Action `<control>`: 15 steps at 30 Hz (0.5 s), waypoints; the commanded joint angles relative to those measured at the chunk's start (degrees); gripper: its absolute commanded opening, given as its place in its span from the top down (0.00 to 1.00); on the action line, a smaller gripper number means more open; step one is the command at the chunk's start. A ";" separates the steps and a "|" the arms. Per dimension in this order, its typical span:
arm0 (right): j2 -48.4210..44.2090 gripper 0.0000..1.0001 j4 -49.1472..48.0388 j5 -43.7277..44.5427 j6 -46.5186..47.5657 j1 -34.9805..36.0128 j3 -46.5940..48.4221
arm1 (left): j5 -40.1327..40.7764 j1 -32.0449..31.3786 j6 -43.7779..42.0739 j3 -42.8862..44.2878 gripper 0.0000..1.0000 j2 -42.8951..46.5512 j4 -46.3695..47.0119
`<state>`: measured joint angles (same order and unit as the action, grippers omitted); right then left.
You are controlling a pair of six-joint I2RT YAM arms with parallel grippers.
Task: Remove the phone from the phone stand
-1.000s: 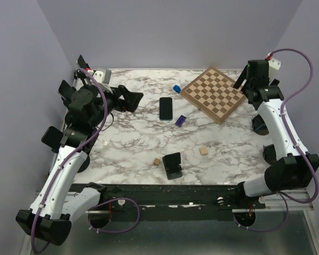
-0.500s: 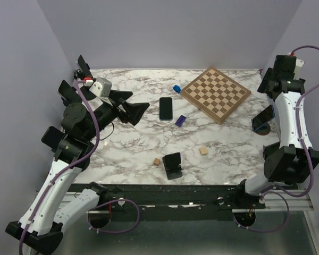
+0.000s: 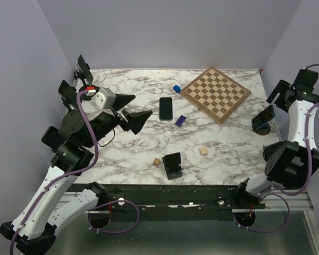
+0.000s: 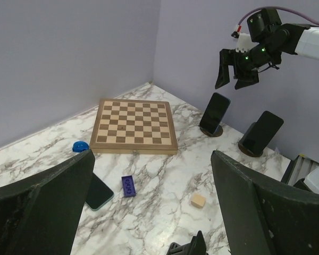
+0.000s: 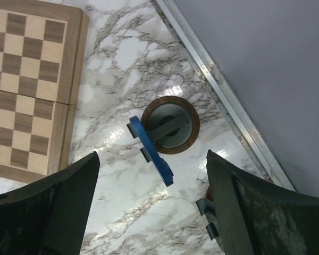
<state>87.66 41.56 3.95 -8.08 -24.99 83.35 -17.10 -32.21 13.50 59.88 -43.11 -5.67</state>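
A phone in a blue case (image 5: 151, 150) leans on a round brown-rimmed stand (image 5: 170, 125) near the table's right edge. It also shows in the top view (image 3: 263, 118) and the left wrist view (image 4: 214, 113). My right gripper (image 3: 276, 94) hangs open above it, and in the right wrist view its fingers (image 5: 154, 212) spread wide either side of the phone without touching it. A second phone on a stand (image 4: 260, 132) is beside it. My left gripper (image 3: 142, 106) is open and empty over the left middle of the table.
A chessboard (image 3: 215, 93) lies at the back right. A phone (image 3: 166, 108) lies flat mid-table with a purple brick (image 3: 181, 120) and a blue piece (image 3: 176, 88) near it. An empty black stand (image 3: 173, 164) and two wooden cubes (image 3: 203, 151) sit near the front.
My right arm has swung from the chessboard's right corner out to the right edge, over the phone on its stand. My left gripper has moved right and a little forward.
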 commanded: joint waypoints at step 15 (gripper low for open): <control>1.24 0.49 -10.21 -6.67 4.08 -1.90 -9.78 | 1.61 -0.94 -2.29 -0.83 0.01 -0.49 0.30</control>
<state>88.01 34.30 -2.09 -5.32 -26.61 74.63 -16.38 -32.42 12.23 59.48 -43.83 -5.72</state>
